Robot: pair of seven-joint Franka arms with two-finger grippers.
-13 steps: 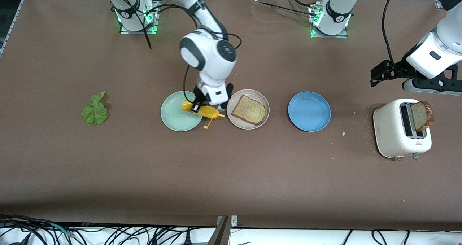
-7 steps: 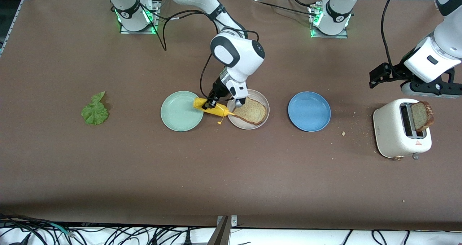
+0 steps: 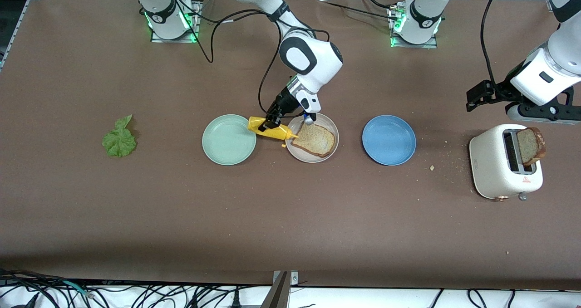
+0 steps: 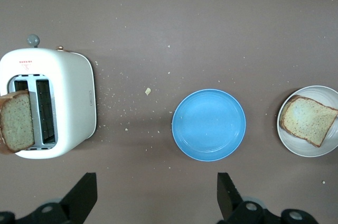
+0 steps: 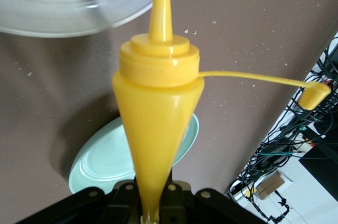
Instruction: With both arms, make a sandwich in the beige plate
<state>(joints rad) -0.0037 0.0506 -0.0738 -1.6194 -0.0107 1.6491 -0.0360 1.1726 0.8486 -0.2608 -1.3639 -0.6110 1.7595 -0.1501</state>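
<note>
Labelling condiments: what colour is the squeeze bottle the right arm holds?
Bright yellow all over, cap and nozzle included; the squeeze bottle shows best in the right wrist view.

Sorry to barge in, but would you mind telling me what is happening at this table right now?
The right gripper is shut on a yellow squeeze bottle, nozzle tilted toward the bread slice lying on the beige plate. The left gripper hangs open over the table beside the toaster, where a second slice sticks up from a slot. The lettuce leaf lies untouched toward the right arm's end. The mint green plate and blue plate hold nothing.
</note>
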